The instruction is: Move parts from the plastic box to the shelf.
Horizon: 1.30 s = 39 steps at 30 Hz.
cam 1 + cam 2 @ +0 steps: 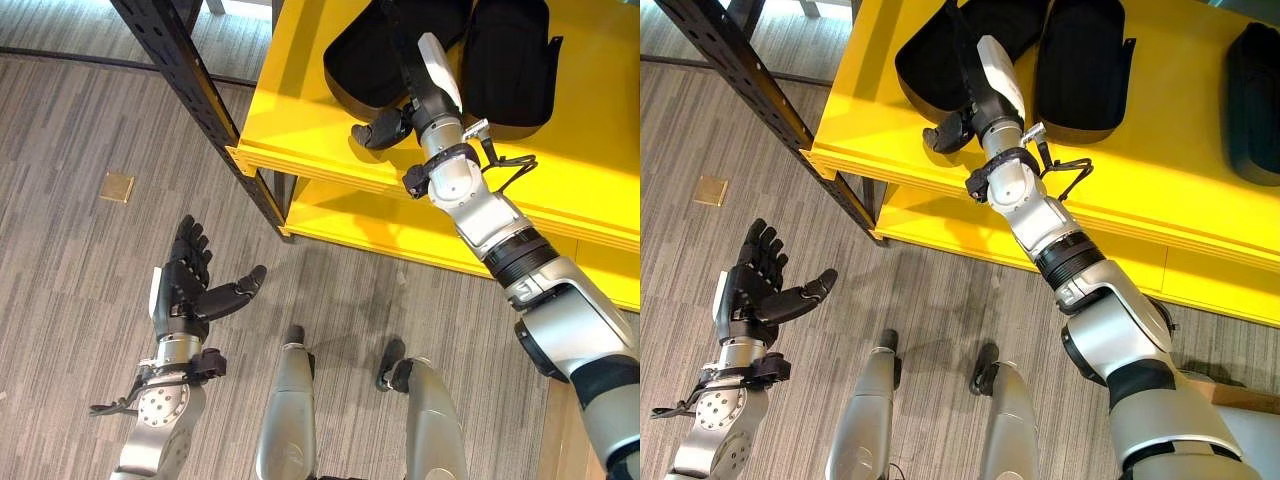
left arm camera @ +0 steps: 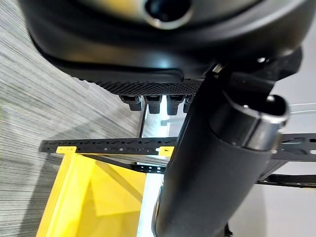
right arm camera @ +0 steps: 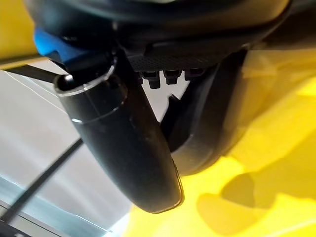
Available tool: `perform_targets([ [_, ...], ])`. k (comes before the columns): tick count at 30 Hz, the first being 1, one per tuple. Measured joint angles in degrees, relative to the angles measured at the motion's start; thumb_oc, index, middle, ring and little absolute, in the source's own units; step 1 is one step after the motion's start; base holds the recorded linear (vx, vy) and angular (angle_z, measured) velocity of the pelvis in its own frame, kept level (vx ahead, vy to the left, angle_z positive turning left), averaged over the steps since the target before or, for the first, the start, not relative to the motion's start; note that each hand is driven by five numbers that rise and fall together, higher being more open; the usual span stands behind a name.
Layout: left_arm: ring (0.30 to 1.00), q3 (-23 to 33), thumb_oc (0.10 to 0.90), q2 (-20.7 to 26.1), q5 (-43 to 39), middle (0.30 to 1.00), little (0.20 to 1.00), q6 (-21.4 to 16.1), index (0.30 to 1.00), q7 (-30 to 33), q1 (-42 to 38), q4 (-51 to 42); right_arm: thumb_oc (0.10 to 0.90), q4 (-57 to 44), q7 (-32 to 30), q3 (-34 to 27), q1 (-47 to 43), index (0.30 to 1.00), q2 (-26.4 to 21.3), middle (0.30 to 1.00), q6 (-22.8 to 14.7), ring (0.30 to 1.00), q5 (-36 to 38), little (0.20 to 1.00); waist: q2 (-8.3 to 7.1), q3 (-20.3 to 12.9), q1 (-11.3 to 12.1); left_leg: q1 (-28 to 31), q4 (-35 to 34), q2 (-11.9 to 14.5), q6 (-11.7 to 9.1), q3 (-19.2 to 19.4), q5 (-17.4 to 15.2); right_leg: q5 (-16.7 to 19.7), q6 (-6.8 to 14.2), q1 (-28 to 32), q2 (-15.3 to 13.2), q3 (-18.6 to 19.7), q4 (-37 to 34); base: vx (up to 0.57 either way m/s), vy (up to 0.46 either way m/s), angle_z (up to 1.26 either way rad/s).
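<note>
Reaching over shelf (image 1: 300,110), right robot hand (image 1: 425,75), perhaps open.

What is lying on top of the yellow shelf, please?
Black parts lie on the yellow shelf, and the right hand reaches over one. The hand covers its fingers' grip.

My right hand (image 1: 985,95) reaches over a black part (image 1: 940,60) on the yellow shelf (image 1: 870,130), and my fingers are lost against it, so I cannot tell whether I grip it. The picture's top edge crops that part and its neighbour (image 1: 1080,70). A third black part (image 1: 1252,95) is cut by the right edge.
</note>
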Motion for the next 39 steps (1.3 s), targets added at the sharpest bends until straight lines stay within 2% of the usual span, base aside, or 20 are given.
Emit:
perform_targets([
  [5, 1.0, 0.1, 0.9, 0.0, 0.0, 1.0, 1.0, 0.0, 1.0, 0.0, -1.0, 0.0, 0.9, -1.8, -0.8, -2.3, -1.5, 1.0, 0.6, 1.0, -0.1, 1.0, 4.3, 1.0, -0.03, 0.0, -0.1, 0.1, -0.2, 0.0, 0.2, 0.1, 0.3, 0.4, 0.1, 0.1, 0.0, 0.1, -0.4, 0.0, 0.0, 0.0],
  [11, 1.0, 0.1, 0.9, 0.0, -0.1, 1.0, 1.0, 0.0, 1.0, 0.1, -1.6, 0.0, 0.9, -1.8, -3.6, -7.2, -2.5, 1.0, 4.6, 1.0, -0.9, 1.0, 12.6, 1.0, -0.14, -0.1, -0.2, 1.2, -0.5, 0.0, 0.3, 0.4, 0.2, 0.7, 0.0, 1.2, 0.1, 0.1, -1.0, 0.0, 0.0, 0.0],
  [16, 1.0, 0.1, 0.9, 0.1, -0.2, 1.0, 1.0, 0.0, 1.0, 0.2, -2.2, 0.0, 0.9, -1.9, -5.8, -8.6, -3.3, 1.0, 6.1, 1.0, -1.8, 1.0, 15.6, 1.0, -0.4, -0.2, -0.4, 1.4, -0.5, 0.0, 0.3, 0.5, 0.2, 0.8, 0.2, 1.5, 0.0, 0.2, -1.4, 0.0, 0.0, 0.0],
  [23, 1.0, 0.1, 0.9, 0.1, -0.2, 1.0, 1.0, 0.1, 1.0, 0.6, -2.4, 0.0, 0.9, -3.4, -8.4, -9.5, -3.5, 1.0, 7.1, 1.0, -1.9, 1.0, 15.7, 1.0, -0.46, -0.3, -1.4, 1.7, -1.0, 0.0, 0.3, 0.6, 0.3, 1.0, 0.3, 1.8, 0.1, 0.2, -1.9, 0.0, 0.0, 0.0],
  [29, 1.0, 0.0, 0.9, 0.1, -0.2, 1.0, 1.0, 0.1, 1.0, 1.3, -2.6, 0.0, 0.9, -3.5, -11.9, -13.7, -3.2, 1.0, 8.9, 1.0, -1.9, 1.0, 15.5, 1.0, -0.46, -0.3, -1.6, 2.0, -1.2, 0.0, -0.1, 0.8, 0.6, 1.1, 0.3, 1.8, 0.1, 0.3, -1.9, 0.0, 0.0, 0.0],
  [39, 1.0, -0.5, 0.9, 0.0, 0.0, 1.0, 1.0, 0.2, 1.0, 2.4, -2.6, 0.1, 0.9, -12.6, -13.2, -16.2, 7.3, 1.0, 9.3, 1.0, -1.8, 1.0, 8.9, 1.0, -0.46, -0.3, -1.7, 2.0, -1.1, 0.0, 0.5, 1.0, 0.5, 1.4, 0.3, 2.0, 0.1, 0.4, -2.2, 0.0, 0.0, 0.0],
])
